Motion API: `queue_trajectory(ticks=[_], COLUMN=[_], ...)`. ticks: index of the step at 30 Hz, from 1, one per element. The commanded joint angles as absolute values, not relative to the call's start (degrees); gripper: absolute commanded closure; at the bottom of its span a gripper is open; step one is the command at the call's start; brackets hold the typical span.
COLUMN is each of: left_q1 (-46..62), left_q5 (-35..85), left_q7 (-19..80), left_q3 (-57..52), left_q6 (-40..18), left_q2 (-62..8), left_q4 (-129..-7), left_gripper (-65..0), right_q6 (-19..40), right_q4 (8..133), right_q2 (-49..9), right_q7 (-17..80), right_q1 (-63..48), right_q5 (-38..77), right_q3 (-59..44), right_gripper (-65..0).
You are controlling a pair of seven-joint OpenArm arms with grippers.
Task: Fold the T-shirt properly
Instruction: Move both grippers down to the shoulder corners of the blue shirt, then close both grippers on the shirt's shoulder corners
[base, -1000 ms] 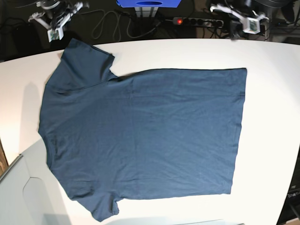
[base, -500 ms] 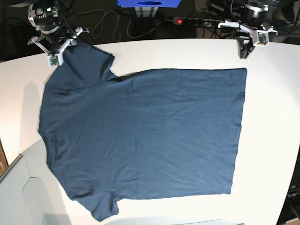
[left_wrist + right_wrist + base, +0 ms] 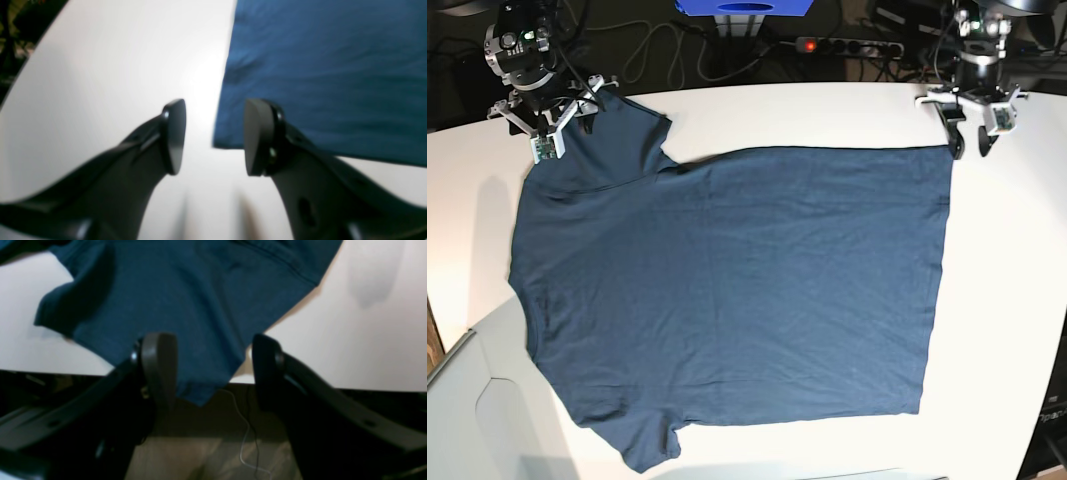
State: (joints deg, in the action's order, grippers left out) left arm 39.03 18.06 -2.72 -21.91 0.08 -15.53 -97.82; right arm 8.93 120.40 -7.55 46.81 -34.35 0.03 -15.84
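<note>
Both grippers, left gripper (image 3: 213, 136) and right gripper (image 3: 213, 370), gape unclenched over far corners of the flat navy cotton T-shirt (image 3: 727, 290).

Robotics lab: white table (image 3: 757, 105), power strip (image 3: 847, 45), loose cables (image 3: 652, 50).

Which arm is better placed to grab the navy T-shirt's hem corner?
Left. The left gripper is open, straddling the navy T-shirt's hem corner; the right gripper is at the sleeve.
</note>
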Motion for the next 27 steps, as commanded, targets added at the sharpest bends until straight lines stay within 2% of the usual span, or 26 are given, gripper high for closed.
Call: queue_trajectory(ticks=[1, 10, 27], left_q1=[38.20, 31.43, 30.55], left_q5=[18.33, 26.86, 27.30], left_q7=[-4.44, -4.53, -4.53], left_q3=[-22.29, -19.38, -15.34], left_q6=[0.13, -0.13, -0.04], left_q2=[-16.13, -18.15, -18.86], left_q4=[-97.36, -86.90, -82.86], left_gripper=[-27.5, -27.7, -27.4], right_q6=[9.80, 9.80, 9.80], right_q4=[121.19, 120.92, 120.84], right_q2=[-8.04, -8.04, -8.04], right_q7=[45.93, 45.93, 45.93], right_q1=[-34.51, -34.86, -35.74], right_q5=[-0.22, -0.22, -0.22], right_q3=[-16.04, -16.04, -16.04], right_gripper=[-34.0, -34.0, -34.0])
